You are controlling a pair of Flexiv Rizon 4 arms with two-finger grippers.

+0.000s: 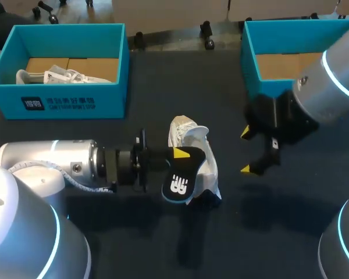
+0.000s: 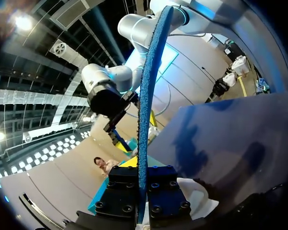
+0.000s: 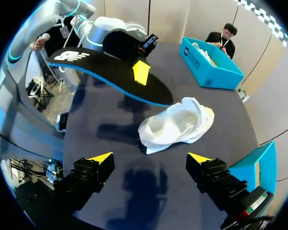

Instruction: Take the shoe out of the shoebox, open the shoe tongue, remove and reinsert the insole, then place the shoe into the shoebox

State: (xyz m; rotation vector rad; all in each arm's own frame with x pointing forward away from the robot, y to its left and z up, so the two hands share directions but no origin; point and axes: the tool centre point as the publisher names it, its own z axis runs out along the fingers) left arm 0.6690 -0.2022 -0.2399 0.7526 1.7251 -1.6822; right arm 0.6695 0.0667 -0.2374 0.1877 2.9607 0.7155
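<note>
Sitting at the far left of the dark table (image 1: 134, 116), the left shoebox (image 1: 70, 102), a blue rectangular carton with upright walls, held a boxed shoe (image 1: 64, 75) of white fabric lying on its brown cardboard floor. The right shoebox (image 1: 250, 58), the same blue, stood at the far right with its brown cardboard floor showing. Between them, nearer the robot, the shoe (image 1: 189, 136) lay on the table, white and soft, with its opening gaping wide. The left gripper (image 1: 180, 154) was pinching the insole (image 1: 180, 183) from both sides, holding it in the air just over the shoe. The insole was thin and flat, long with rounded ends, black on its face with a white logo and a rough blue rim. The right gripper (image 1: 245, 151) hovered beside the shoe, its yellow-tipped fingers spread wide with nothing between them.
</note>
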